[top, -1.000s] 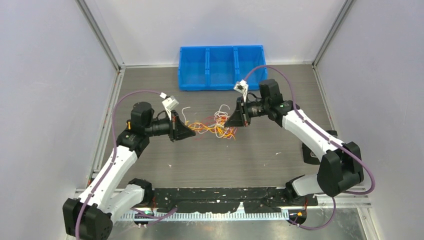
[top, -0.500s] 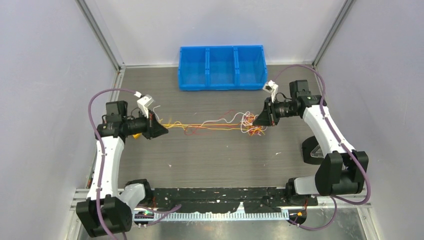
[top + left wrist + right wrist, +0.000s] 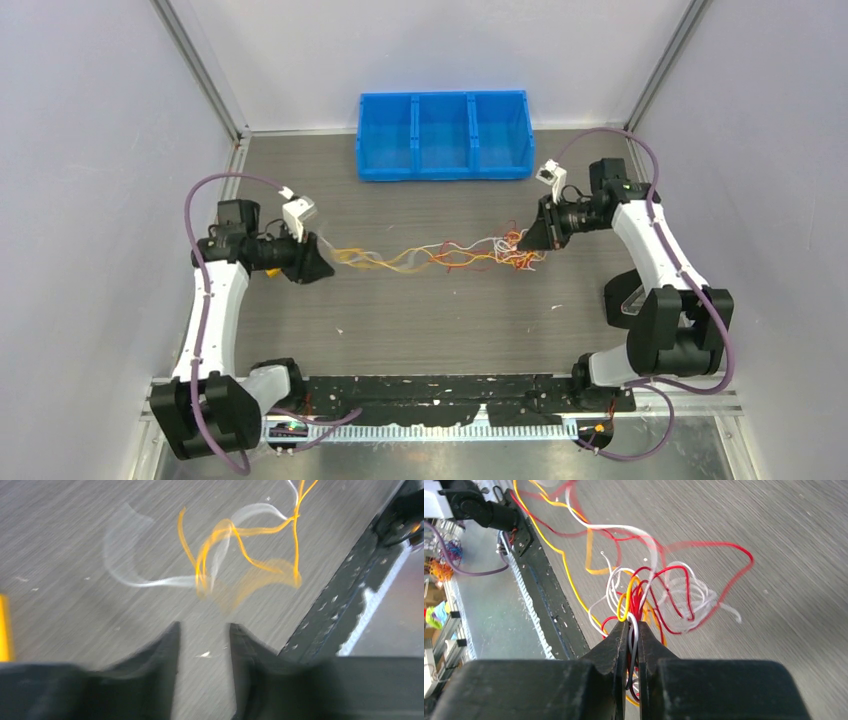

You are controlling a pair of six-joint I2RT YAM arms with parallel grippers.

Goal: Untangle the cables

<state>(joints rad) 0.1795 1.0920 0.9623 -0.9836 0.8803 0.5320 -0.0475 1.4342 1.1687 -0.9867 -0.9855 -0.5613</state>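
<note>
The cables are thin red, yellow-orange and white wires stretched in a loose wavy band across the middle of the table. My right gripper is shut on one end of them, with white, red and yellow loops pinched between its fingers. My left gripper stands open at the band's left end, with bare table between its fingers. The loose orange and white strands lie blurred just ahead of its fingertips, apart from them.
A blue three-compartment bin stands at the back of the table. Metal frame rails run along both sides and the black front edge strip lies near the arm bases.
The arms pulled apart and the tangle stretched into a long band. My left gripper has just opened and let its end go, so the taut strands went slack and wavy.
</note>
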